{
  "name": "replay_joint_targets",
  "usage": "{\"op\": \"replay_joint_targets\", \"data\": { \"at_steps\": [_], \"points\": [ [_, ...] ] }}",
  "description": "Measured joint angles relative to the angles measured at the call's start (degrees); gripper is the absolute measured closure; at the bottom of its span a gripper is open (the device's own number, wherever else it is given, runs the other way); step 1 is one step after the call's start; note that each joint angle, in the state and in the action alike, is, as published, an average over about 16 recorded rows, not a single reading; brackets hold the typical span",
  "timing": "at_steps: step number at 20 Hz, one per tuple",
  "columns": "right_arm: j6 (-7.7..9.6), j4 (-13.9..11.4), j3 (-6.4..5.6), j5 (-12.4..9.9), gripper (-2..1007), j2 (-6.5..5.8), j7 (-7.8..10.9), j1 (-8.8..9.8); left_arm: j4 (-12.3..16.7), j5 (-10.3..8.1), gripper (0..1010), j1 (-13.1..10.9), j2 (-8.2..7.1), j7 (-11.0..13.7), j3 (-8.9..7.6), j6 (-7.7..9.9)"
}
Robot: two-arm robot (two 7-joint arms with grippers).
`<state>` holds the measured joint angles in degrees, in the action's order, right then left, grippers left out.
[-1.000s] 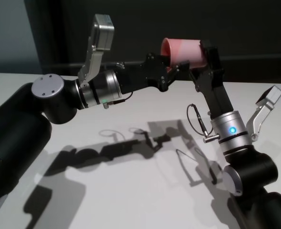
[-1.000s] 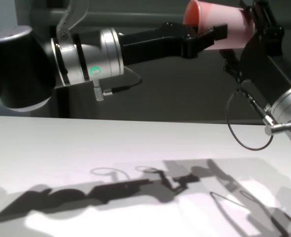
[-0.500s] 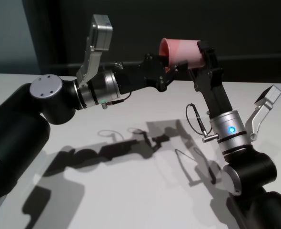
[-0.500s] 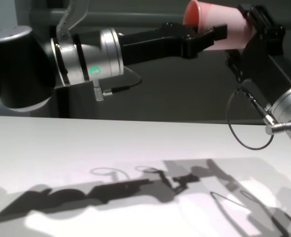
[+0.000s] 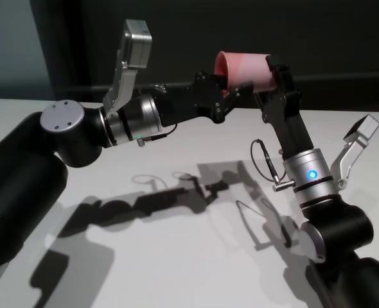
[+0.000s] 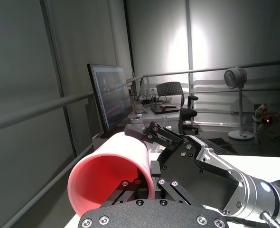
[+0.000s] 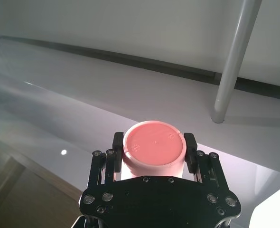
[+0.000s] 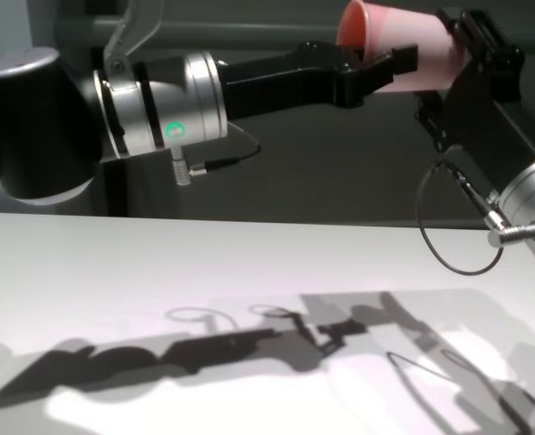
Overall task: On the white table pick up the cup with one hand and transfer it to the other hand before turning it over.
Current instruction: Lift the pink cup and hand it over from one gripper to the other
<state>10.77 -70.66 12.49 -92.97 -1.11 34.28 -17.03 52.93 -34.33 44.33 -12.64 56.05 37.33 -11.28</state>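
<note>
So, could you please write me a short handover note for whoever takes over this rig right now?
Left gripper: shut on the cup, jaws pinching its wall at the rim, one inside, one outside.
Right gripper: shut on the cup, jaws clamped on either side of its base end.
Cup: in the air well above the white table, lying roughly on its side, mouth toward the left arm, flat base toward the right wrist.
Done: cup lifted off the table and brought to the second gripper.
Left: the left gripper must release and back away; then the right arm turns the cup over.
</note>
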Motion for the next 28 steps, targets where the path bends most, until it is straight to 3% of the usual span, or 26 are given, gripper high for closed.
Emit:
{"op": "replay_joint_targets", "data": {
  "at_steps": [20,28],
  "points": [
    [0.05,0.0,-0.06,0.03,270,0.05,-0.08,0.0,0.0,0.0,954,0.0,0.0,0.01,0.0,0.0],
    [0.06,0.01,-0.06,0.05,270,0.05,-0.15,0.0,0.0,0.0,828,0.0,0.01,0.02,0.0,-0.01]
  ]
}}
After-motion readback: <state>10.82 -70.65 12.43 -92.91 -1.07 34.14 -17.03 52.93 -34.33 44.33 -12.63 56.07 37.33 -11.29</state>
